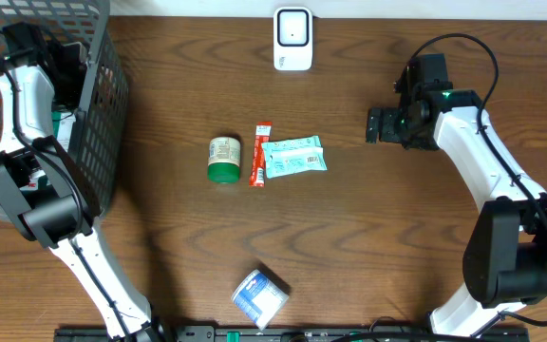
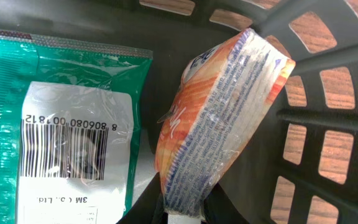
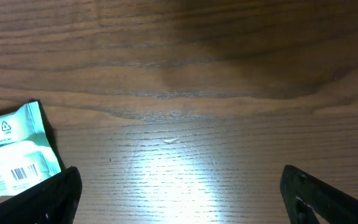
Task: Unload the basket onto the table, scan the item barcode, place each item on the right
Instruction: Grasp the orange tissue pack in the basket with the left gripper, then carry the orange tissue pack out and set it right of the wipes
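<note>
At the far left, inside the black basket [image 1: 103, 114], the left gripper [image 2: 182, 208] is pinched narrow on the lower end of an orange packet [image 2: 219, 118]. The packet stands tilted beside a green packet [image 2: 61, 124] with a barcode label. The right gripper [image 3: 179, 199] hangs wide open over the table [image 1: 378, 247], just right of a mint packet [image 3: 11, 155]. A white scanner [image 1: 292, 39] sits at the far edge, in the middle.

orange-white packet [image 2: 219, 118], green pouch [image 2: 5, 124], black lattice basket [image 2: 328, 117], brown woodgrain table [image 3: 197, 62]

Overhead straight down on table [image 1: 349, 247], wrists close-up
</note>
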You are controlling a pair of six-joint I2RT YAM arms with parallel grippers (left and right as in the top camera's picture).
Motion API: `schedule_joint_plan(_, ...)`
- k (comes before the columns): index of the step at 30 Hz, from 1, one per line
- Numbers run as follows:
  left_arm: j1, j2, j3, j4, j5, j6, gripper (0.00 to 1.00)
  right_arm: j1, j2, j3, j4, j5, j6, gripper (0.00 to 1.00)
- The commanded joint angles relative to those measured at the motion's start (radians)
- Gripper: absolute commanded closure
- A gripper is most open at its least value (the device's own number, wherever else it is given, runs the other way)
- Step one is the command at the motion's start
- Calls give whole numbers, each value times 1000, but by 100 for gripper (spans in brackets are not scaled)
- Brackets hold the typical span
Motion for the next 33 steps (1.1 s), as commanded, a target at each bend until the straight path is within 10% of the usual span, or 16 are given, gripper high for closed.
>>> schedule_joint_plan(1,3,-75,34,5,-6,-26,87,1,-13,11,2,10,1,1)
schedule_joint_plan(18,85,-628,42,98,5,-386,88,1,-13,11,2,10,1,1)
schedule_joint_plan(33,-210,-638,19,-366,671,-333,88,1,-13,11,2,10,1,1)
